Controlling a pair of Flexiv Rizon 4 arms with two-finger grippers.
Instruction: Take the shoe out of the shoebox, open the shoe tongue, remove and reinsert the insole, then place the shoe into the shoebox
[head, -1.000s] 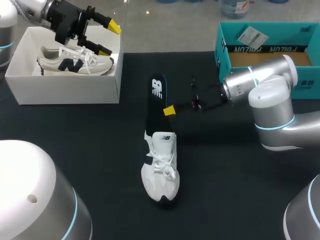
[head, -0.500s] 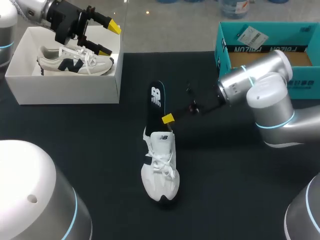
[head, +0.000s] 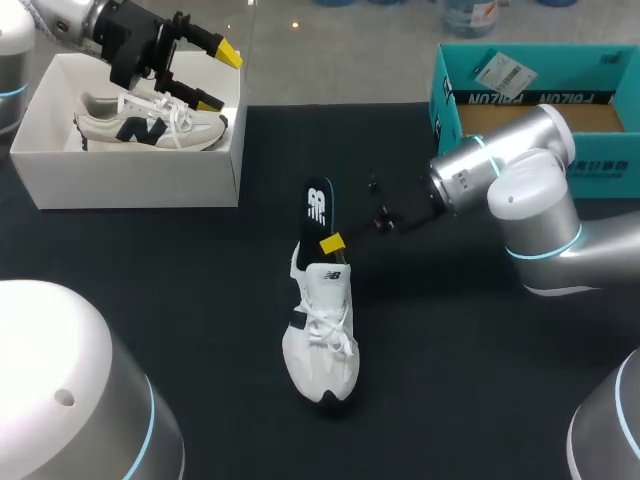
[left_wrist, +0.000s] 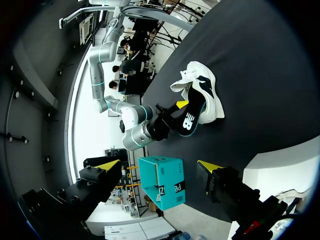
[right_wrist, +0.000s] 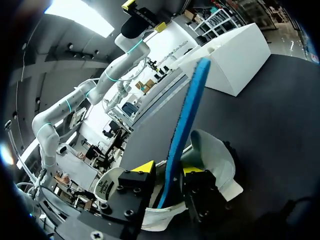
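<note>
On the black table (head: 480, 380) the white shoe (head: 322, 335) lies near the middle, its toe to six o'clock. The black insole (head: 316, 205) stands out of its opening toward twelve o'clock, with the lower end inside the shoe. The right gripper (head: 335, 243) comes in from three o'clock and is partly open around the insole just above the tongue. The right arm's elbow covers part of the front wall of the teal box (head: 470, 95), which is at two o'clock from the shoe.

The right wrist view shows what the head view does not: the insole's edge (right_wrist: 187, 115) runs up between the two yellow fingertips (right_wrist: 142, 167). The open mouth of the shoe (right_wrist: 215, 155) is right under them.

In the left wrist view the left gripper (left_wrist: 157, 165) is wide open with nothing between its fingers. The shoe (left_wrist: 200, 87) and the insole (left_wrist: 192, 112) are together, far ahead of it.

The white shoebox (head: 130, 185) is at ten o'clock from the shoe. A second shoe (head: 120, 128) lies in it on its side. The left gripper (head: 220, 78) hangs over this box. The teal box shows its brown inside.
</note>
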